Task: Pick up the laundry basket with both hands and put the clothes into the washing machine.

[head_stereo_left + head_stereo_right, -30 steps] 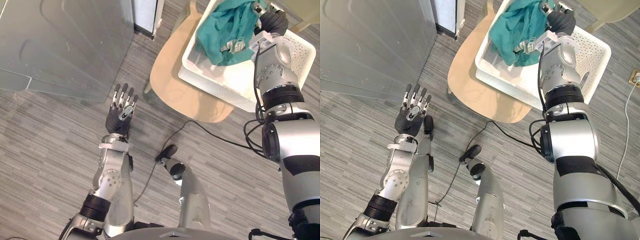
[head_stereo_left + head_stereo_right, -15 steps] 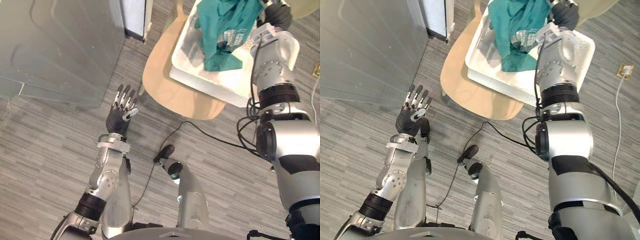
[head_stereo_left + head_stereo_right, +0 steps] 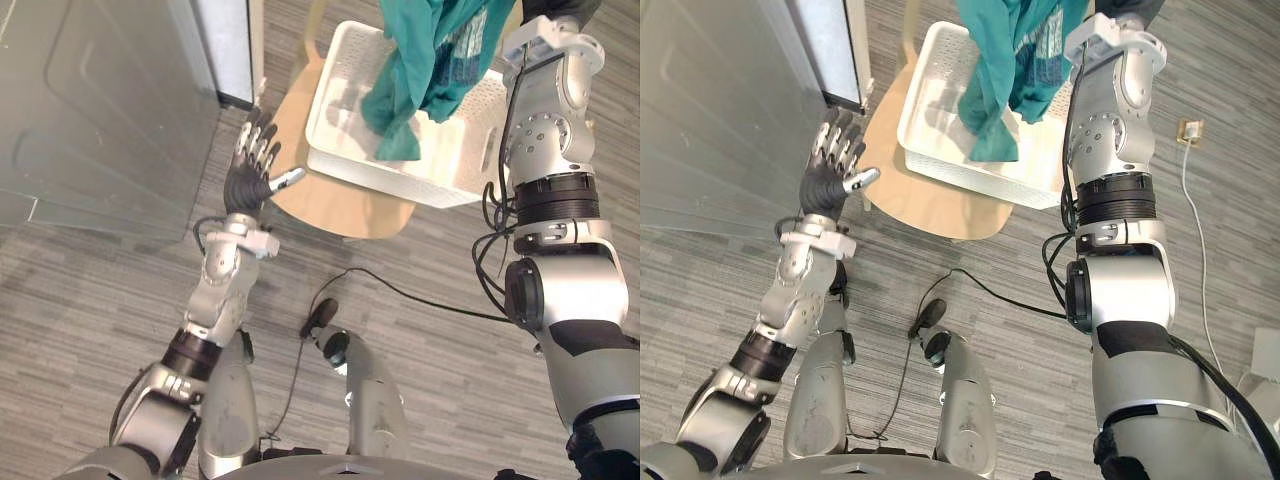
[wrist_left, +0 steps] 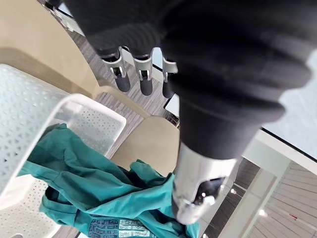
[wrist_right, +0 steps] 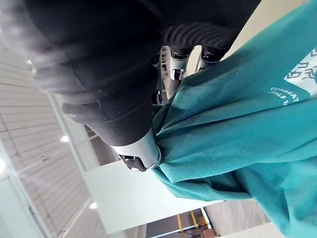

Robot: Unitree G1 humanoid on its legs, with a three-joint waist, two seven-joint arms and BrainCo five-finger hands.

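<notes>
right hand (image 5: 136,151) clamped on shirt (image 3: 425,60), which has come up out of basket (image 3: 440,178) in the last second, tail still dangling over it | left hand (image 3: 248,186) spread, empty, has risen beside stool (image 3: 340,208), near washer (image 3: 90,110) | basket not lifted; shirt looks set to go across alone.
</notes>
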